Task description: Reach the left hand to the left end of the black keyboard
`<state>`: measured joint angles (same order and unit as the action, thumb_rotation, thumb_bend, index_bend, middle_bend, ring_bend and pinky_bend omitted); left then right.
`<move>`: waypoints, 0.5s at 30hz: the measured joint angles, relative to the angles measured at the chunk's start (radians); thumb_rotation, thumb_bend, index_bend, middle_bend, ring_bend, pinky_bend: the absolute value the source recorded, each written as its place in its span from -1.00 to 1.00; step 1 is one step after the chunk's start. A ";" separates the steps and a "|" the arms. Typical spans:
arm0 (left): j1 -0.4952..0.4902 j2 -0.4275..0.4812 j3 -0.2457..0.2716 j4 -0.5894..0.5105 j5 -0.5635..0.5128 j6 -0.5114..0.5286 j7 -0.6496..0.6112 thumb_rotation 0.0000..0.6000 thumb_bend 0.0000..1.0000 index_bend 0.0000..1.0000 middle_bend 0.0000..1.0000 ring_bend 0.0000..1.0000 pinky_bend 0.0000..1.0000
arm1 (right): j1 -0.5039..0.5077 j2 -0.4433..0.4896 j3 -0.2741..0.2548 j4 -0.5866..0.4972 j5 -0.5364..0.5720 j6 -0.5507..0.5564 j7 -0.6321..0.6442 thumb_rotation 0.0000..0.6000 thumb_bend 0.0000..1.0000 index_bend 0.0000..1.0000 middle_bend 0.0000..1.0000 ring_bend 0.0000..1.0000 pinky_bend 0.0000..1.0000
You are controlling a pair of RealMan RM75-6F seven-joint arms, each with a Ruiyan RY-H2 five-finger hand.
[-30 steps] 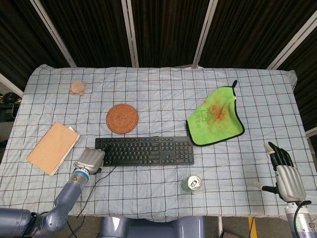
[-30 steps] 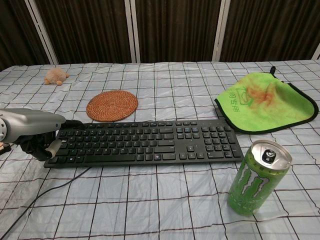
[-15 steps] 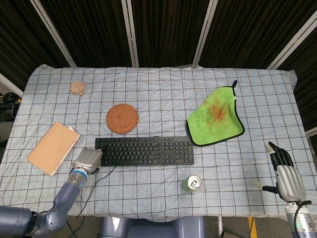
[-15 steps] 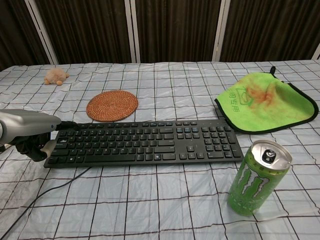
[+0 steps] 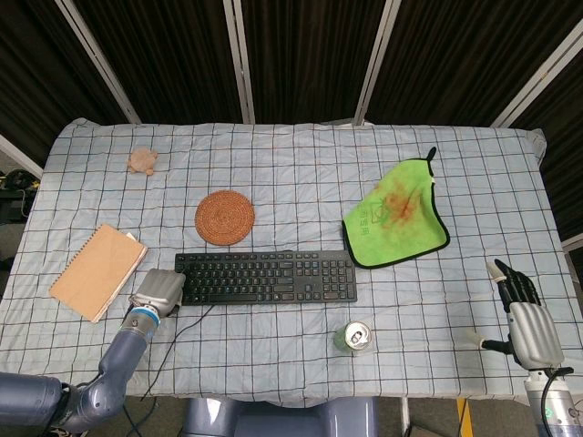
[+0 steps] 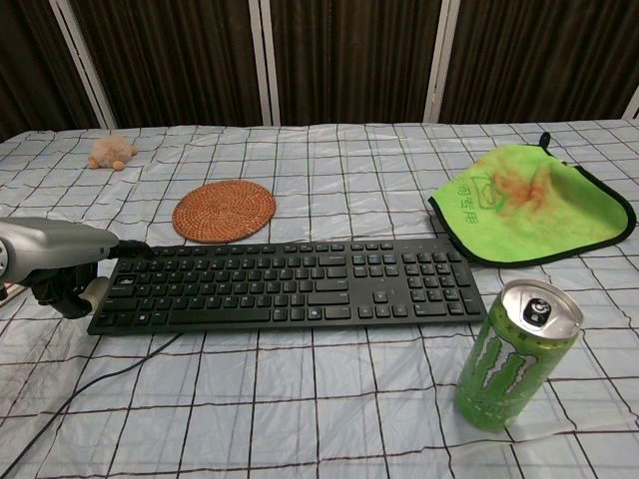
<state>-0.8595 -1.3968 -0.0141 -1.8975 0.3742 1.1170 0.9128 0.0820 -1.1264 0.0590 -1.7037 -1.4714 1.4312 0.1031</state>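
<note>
Since a second ago, the silver left hand [image 5: 158,291] has shifted a little left, fingers still over the black keyboard's left end, curled on nothing. That keyboard lies mid-counter, checked cloth [image 5: 273,173] beneath. Right hand [image 5: 530,320] hangs right, fingers straight, holding nothing.

We see our left hand [image 5: 158,291] cased in silver-grey with black fingers [image 6: 60,289]. Our right hand [image 5: 531,325] matches it. Both forearms are grey-blue.
</note>
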 measured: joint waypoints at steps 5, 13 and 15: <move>-0.011 -0.008 0.008 0.011 -0.011 -0.008 -0.004 1.00 0.56 -0.93 0.74 0.42 -0.05 | 0.000 0.001 0.000 -0.001 0.000 0.000 0.000 1.00 -0.90 -1.00 -1.00 -1.00 -1.00; -0.022 -0.010 0.018 0.012 -0.020 -0.010 -0.013 1.00 0.57 -0.90 0.74 0.42 -0.05 | 0.000 0.000 0.000 -0.002 0.000 -0.001 -0.001 1.00 -0.90 -1.00 -1.00 -1.00 -1.00; -0.025 -0.011 0.021 0.015 -0.026 -0.013 -0.014 1.00 0.57 -0.89 0.74 0.42 -0.05 | 0.000 0.000 0.001 -0.002 0.000 0.001 -0.001 1.00 -0.90 -1.00 -1.00 -1.00 -1.00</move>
<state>-0.8843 -1.4081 0.0067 -1.8827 0.3485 1.1040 0.8991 0.0819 -1.1265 0.0595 -1.7055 -1.4716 1.4319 0.1018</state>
